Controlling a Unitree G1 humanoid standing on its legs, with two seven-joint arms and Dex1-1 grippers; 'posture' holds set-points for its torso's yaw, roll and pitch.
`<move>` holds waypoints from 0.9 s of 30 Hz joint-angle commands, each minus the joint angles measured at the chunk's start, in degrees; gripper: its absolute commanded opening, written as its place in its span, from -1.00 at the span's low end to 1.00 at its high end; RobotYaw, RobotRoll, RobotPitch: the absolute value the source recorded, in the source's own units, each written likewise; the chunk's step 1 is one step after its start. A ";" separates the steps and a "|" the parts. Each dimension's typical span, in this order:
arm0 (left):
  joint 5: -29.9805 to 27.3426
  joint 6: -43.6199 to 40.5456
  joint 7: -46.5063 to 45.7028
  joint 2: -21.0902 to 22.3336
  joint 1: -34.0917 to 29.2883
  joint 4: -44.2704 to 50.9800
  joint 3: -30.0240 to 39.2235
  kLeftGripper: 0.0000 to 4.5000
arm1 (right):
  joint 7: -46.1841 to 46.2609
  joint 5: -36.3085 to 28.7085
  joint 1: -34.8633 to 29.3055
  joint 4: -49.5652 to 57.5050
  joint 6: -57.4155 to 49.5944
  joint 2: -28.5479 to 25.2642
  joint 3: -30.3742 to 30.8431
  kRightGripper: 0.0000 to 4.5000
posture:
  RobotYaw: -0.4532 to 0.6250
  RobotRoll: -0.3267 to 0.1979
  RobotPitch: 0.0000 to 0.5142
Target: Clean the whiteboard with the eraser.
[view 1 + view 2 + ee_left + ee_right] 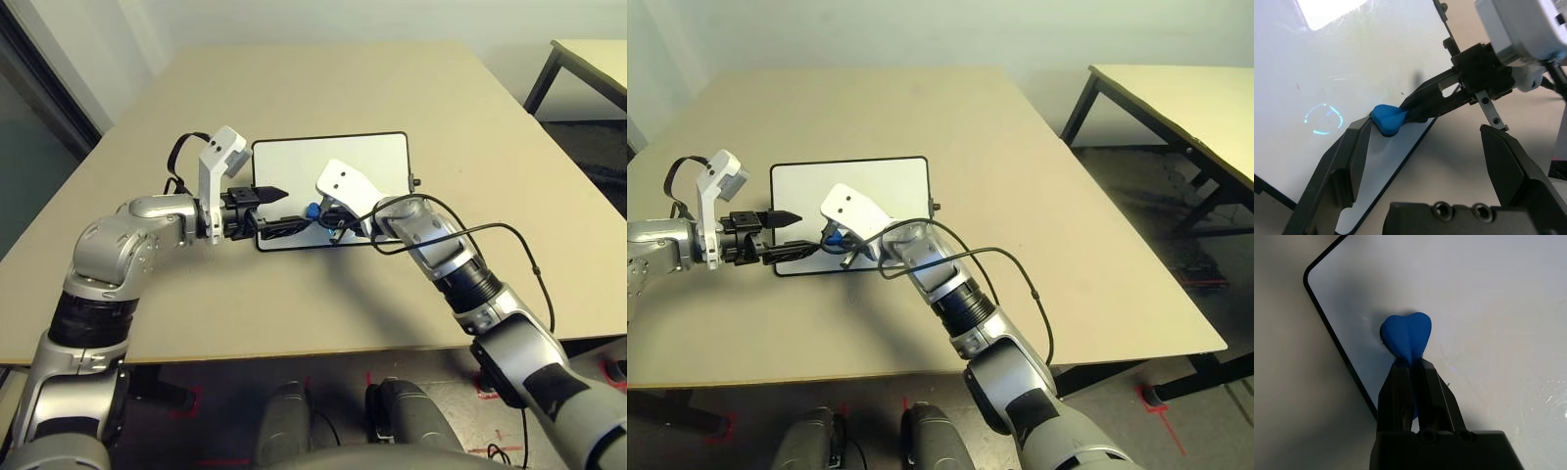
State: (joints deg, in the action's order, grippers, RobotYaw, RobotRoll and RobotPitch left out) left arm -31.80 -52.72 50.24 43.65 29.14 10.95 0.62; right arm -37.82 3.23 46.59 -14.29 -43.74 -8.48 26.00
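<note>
Right gripper (1409,364) clamps the blue eraser (1409,335) — its lower part hidden — on the whiteboard (362,157); left gripper (284,209), at nine o'clock, gapes open.

Glare whitens 1 patch of the whiteboard (1352,63), while soft shadows, perhaps slightly blurred, darken the table (294,304).

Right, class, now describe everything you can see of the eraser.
The eraser is bright blue, soft-looking like foam, with a rounded, creased, two-lobed end and a darker underside edge. It lies on the whiteboard, near its frame on the robot's side, pinched between the right gripper's closed jaws, which hide its middle.
</note>
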 commanded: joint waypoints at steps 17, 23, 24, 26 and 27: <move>-0.21 -0.77 0.32 0.01 -0.29 0.11 -0.68 1.00 | 7.04 0.79 9.17 -13.33 3.73 -2.93 -9.61 -1.00 | -0.15 0.25 -0.66; -0.53 -1.22 0.41 -0.08 0.05 0.08 -0.59 1.00 | 9.22 0.95 10.92 -17.51 6.58 -4.50 -12.47 -1.00 | -0.16 0.25 -0.66; -0.51 -1.22 0.45 -0.09 0.09 0.03 -0.63 1.00 | 9.26 0.80 10.98 -17.64 6.57 -4.42 -12.68 -1.00 | -0.17 0.25 -0.65; -0.43 -1.17 0.56 -0.10 0.19 -0.08 -0.76 1.00 | 8.89 0.66 10.10 -16.49 5.79 -3.84 -12.29 -1.00 | -0.17 0.25 -0.66; -0.40 -1.16 0.60 -0.15 0.32 -0.15 -0.84 1.00 | 8.32 0.64 9.04 -15.08 4.92 -3.41 -11.52 -1.00 | -0.17 0.25 -0.65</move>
State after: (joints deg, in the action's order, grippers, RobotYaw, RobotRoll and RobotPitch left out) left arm -32.02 -53.48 50.60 43.61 29.25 10.95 0.59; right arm -29.63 3.12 58.10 -28.50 -36.43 -12.16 13.38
